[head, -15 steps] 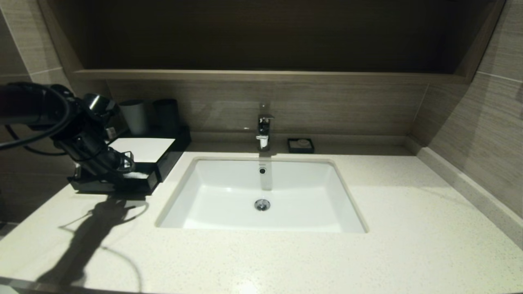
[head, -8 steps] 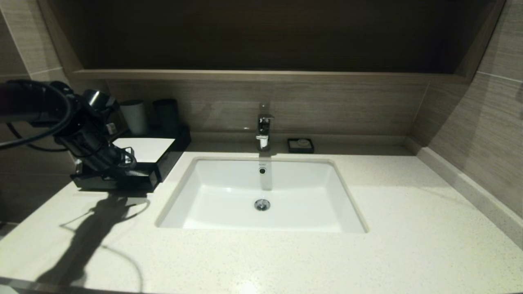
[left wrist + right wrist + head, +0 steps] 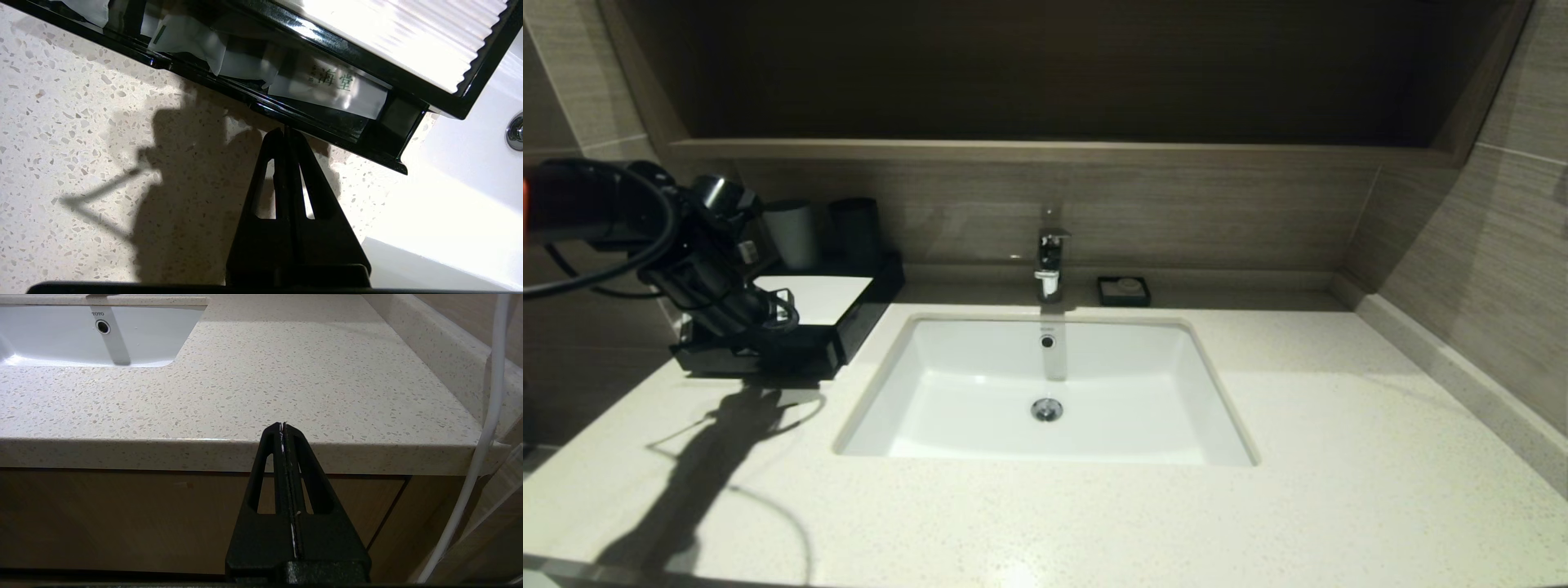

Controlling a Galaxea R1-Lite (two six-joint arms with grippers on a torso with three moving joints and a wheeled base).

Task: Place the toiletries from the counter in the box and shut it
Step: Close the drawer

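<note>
The glossy black box with a white top panel stands at the counter's back left. Its front drawer is a little way out. Inside it lie the plastic-wrapped packets: one with green print, one with a green label, and a third at the frame's edge. My left gripper is shut and empty, and its tips meet the drawer's front wall. My right gripper is shut and empty, parked in front of and above the counter's front edge.
A white sink is set in the middle of the counter, with a chrome faucet behind it. A small black soap dish sits right of the faucet. Two cups stand behind the box. A white cable hangs by the right arm.
The drawer has slid back into the box with my left gripper against its front. The white packet that showed in the drawer from the head view is now covered.
</note>
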